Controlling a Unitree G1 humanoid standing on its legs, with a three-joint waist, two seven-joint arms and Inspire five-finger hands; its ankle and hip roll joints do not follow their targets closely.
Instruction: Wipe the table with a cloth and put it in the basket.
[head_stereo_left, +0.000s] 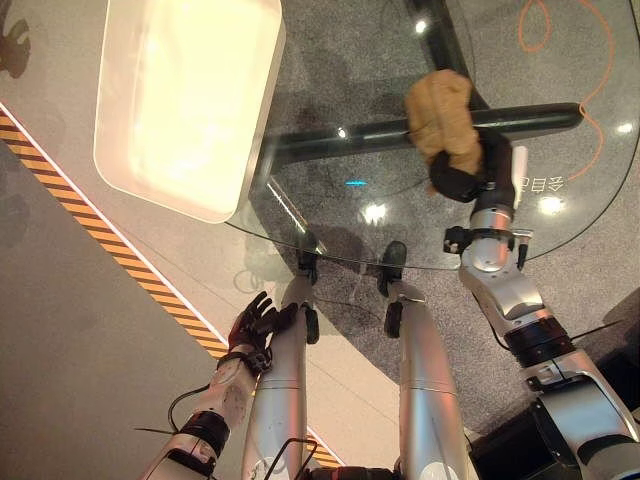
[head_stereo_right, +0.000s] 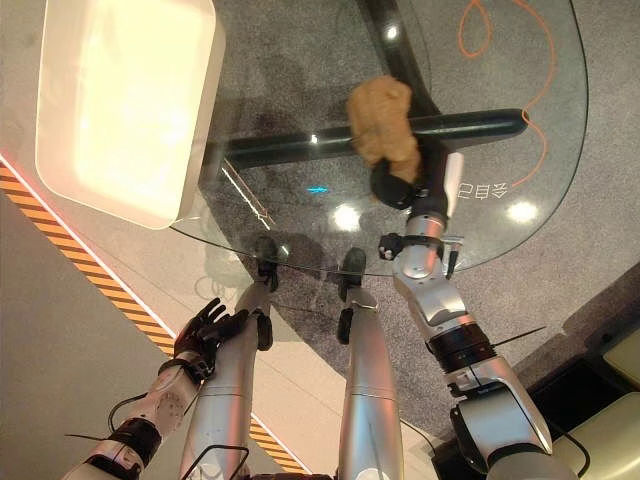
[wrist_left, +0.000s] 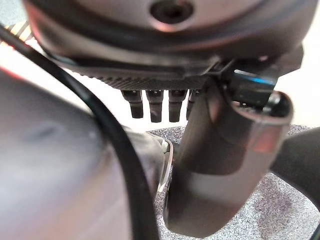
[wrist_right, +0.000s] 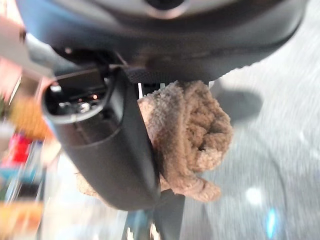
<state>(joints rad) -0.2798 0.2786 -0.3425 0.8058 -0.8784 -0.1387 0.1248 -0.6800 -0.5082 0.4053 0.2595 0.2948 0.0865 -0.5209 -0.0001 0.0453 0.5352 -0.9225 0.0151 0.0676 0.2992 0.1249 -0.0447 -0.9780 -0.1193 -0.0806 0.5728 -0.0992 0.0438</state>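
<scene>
A tan, bunched cloth (head_stereo_left: 440, 115) is held over the round glass table (head_stereo_left: 560, 60), above the dark bar of its base. My right hand (head_stereo_left: 462, 178) is shut on the cloth's near end; in the right wrist view the cloth (wrist_right: 187, 137) sits squeezed between my thumb (wrist_right: 107, 155) and the palm. A large white rectangular basket (head_stereo_left: 185, 100) stands at the table's left side. My left hand (head_stereo_left: 255, 325) hangs low beside the table's near edge, fingers relaxed, holding nothing.
An orange line printed on the glass loops at the far right. A black-and-orange striped floor line (head_stereo_left: 120, 260) runs diagonally at the left. The table's black base bars (head_stereo_left: 400, 130) cross under the glass.
</scene>
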